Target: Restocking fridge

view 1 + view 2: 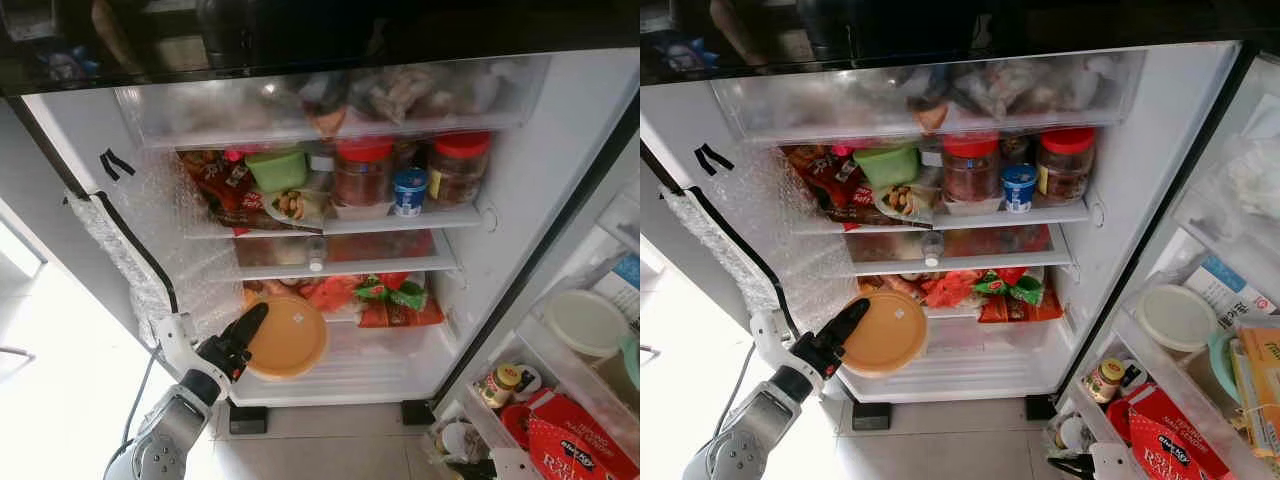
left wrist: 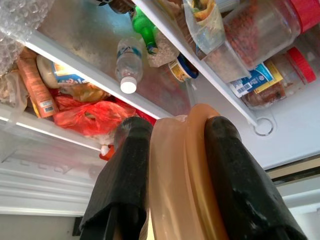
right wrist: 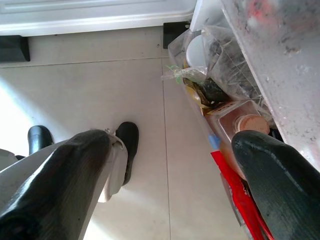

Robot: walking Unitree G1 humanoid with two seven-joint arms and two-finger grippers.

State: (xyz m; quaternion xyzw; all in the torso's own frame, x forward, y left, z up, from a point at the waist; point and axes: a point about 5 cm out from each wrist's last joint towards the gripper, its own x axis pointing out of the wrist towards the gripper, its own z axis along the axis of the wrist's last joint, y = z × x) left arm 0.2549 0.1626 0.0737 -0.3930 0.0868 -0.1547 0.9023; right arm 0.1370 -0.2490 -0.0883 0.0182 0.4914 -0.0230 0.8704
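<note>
Round smooth orange lid (image 1: 287,337) in left hand (image 1: 243,334)

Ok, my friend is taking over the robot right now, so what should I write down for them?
Left gripper: fingers shut on the round orange plastic container, held at the front of the open fridge's bottom shelf.
Right gripper: fingers open, holding nothing, hanging over the tiled floor beside the door bins.
Done: container carried to the fridge.
Left: set it on the bottom shelf, where there looks to be room, then let go and pull the arm back.
</note>
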